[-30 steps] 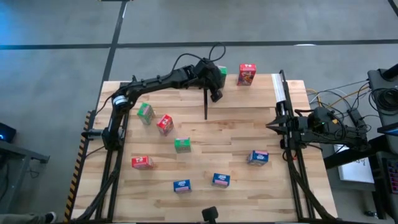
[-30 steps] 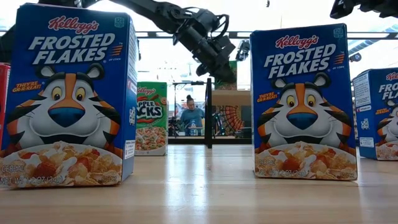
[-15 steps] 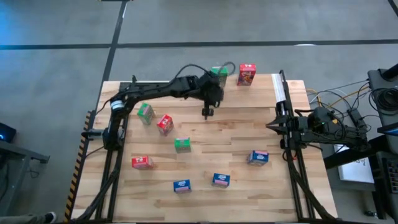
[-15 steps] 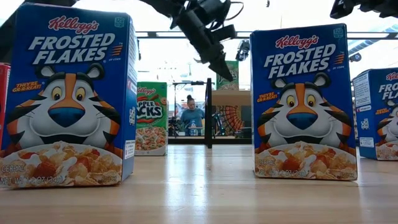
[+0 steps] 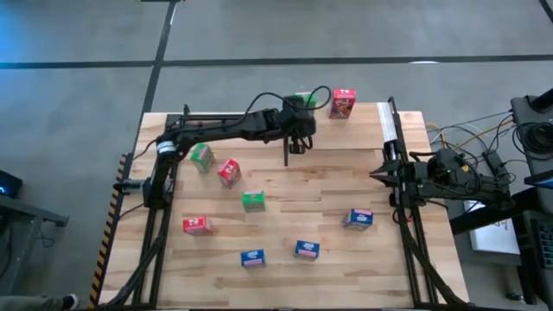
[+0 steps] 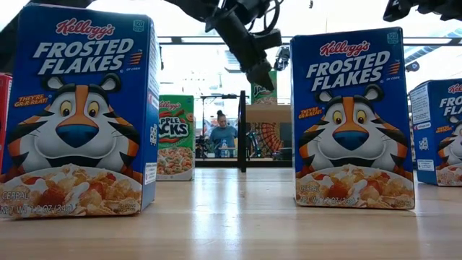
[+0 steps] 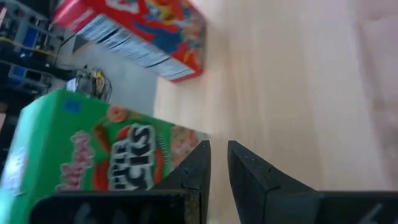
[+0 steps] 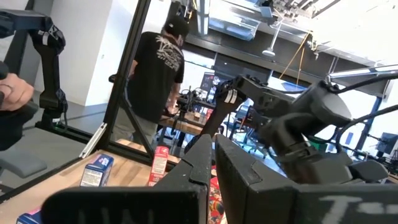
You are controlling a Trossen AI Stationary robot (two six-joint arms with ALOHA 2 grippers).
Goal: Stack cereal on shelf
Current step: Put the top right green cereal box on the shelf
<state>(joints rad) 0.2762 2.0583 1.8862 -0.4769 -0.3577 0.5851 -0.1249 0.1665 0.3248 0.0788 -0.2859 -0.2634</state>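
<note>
The left hand (image 5: 296,141) hangs above the far part of the bench (image 5: 328,207), its fingers nearly closed and holding nothing. A green box (image 7: 81,155) stands on the shelf (image 6: 268,113) just behind the hand, and a red box (image 5: 343,103) stands a little further to its right. The other boxes lie scattered on the bench, nearer than the hand. Such a box is probably light, stiff cardboard, a bit smooth; taking it across the two broad faces, near the middle, seems safest. Compared with a second ago, the hand has stayed close to the green box at about the same height, mainly turning. The right hand (image 8: 211,152) rests at the right edge, fingers almost together.
</note>
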